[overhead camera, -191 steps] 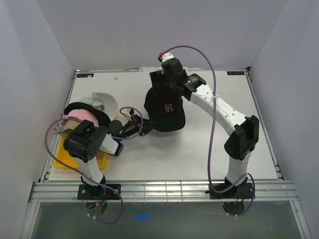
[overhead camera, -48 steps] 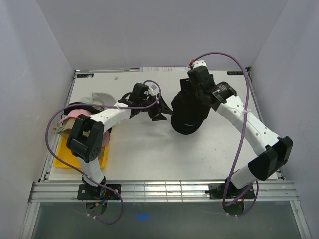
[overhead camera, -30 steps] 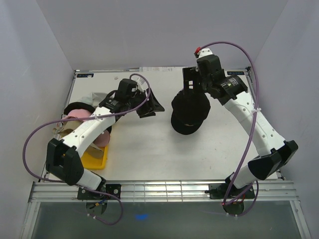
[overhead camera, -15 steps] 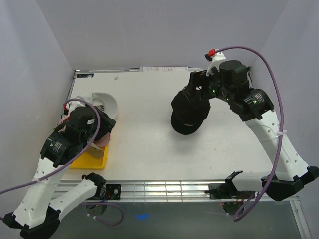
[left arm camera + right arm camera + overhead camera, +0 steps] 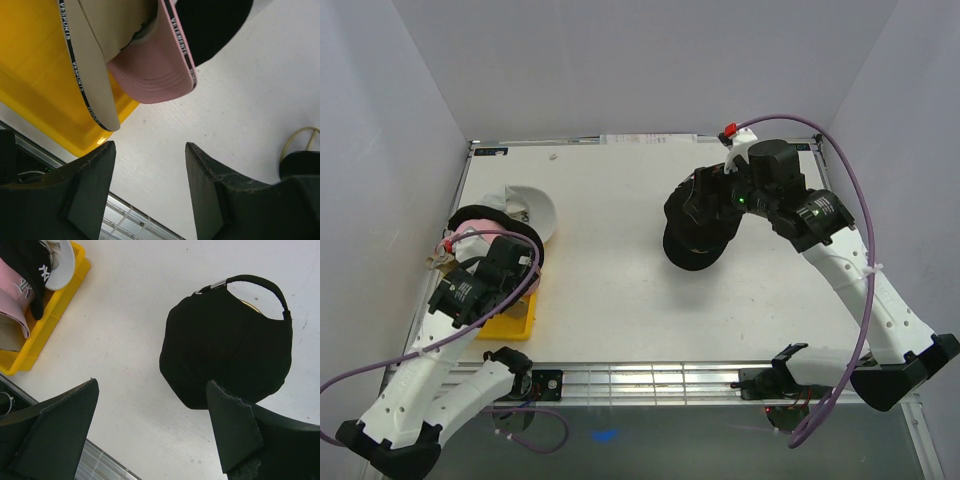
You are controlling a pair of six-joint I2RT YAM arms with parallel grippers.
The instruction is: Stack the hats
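Black hat (image 5: 225, 345) beneath spread right tool (image 5: 151, 382)

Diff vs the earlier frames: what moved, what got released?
The black cap moved from the table's centre to the right and was let go. The right gripper has lifted off it, open. The left gripper, open, left the cap and pulled back over the yellow tray. The hat pile at left stayed put.

I work over a white table (image 5: 610, 300) filling the middle of my top view. Plain pale walls (image 5: 640, 60) close it in at nine, twelve and three o'clock. At six o'clock an aluminium rail (image 5: 650, 382) edges it, with a grey-green surface (image 5: 700, 440) beyond. The light is soft and even.
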